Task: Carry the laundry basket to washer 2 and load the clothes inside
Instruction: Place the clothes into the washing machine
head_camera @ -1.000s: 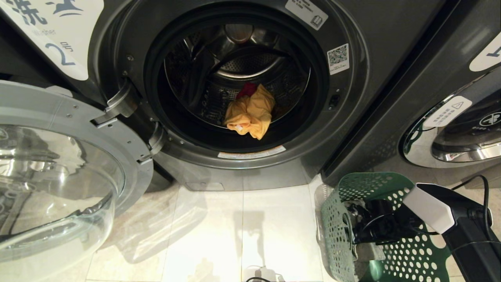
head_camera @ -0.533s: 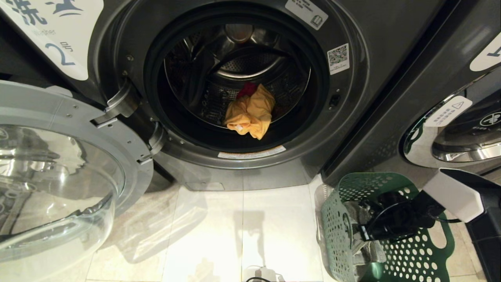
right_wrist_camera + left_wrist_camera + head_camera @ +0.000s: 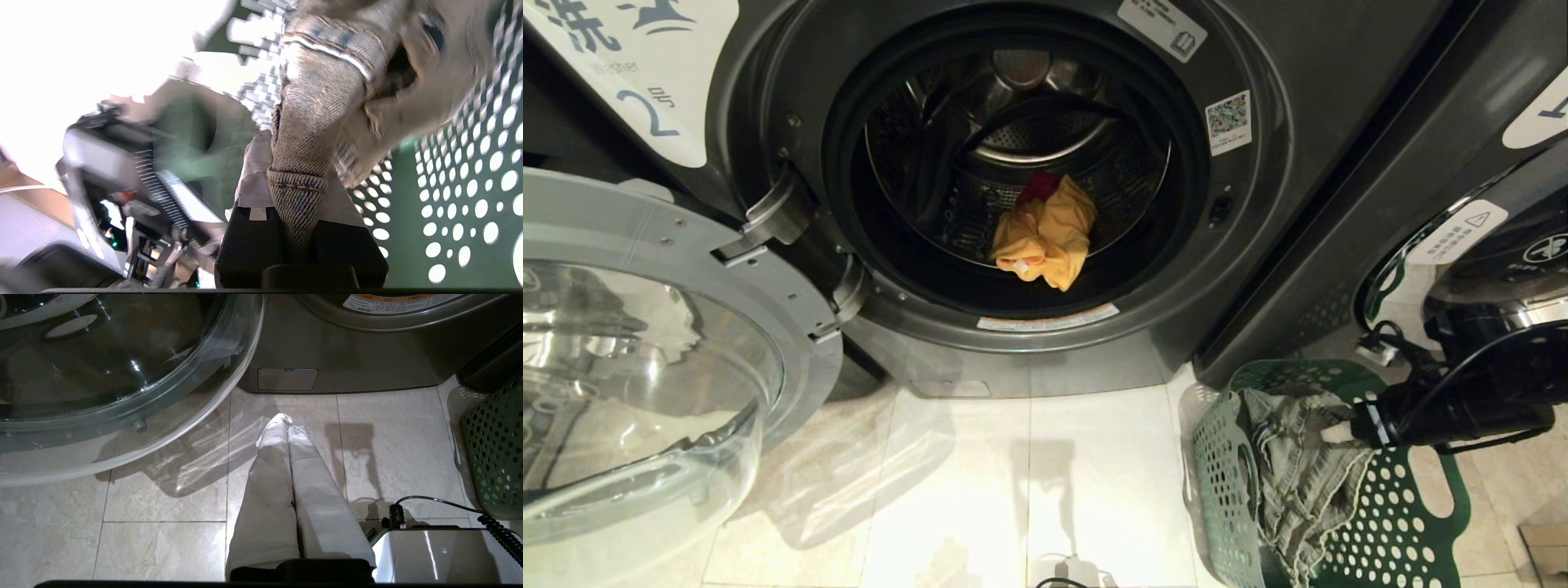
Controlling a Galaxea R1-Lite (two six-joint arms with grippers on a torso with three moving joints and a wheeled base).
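- Head view: the right gripper (image 3: pixel 1343 433) is clamped on a khaki garment (image 3: pixel 1298 465), lifting it from the laundry basket (image 3: pixel 1388 523) beside washer 2 (image 3: pixel 1013 163), whose door (image 3: pixel 645 367) hangs open for loading
- Half a second earlier the gripper was down inside the basket; the left gripper (image 3: pixel 288 430), pressed together, idles over the floor (image 3: pixel 163 539)

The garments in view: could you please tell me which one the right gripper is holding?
The olive-grey garment, half lifted from the laundry basket, is pinched in the right gripper. The yellow garment and red one lie inside washer 2.
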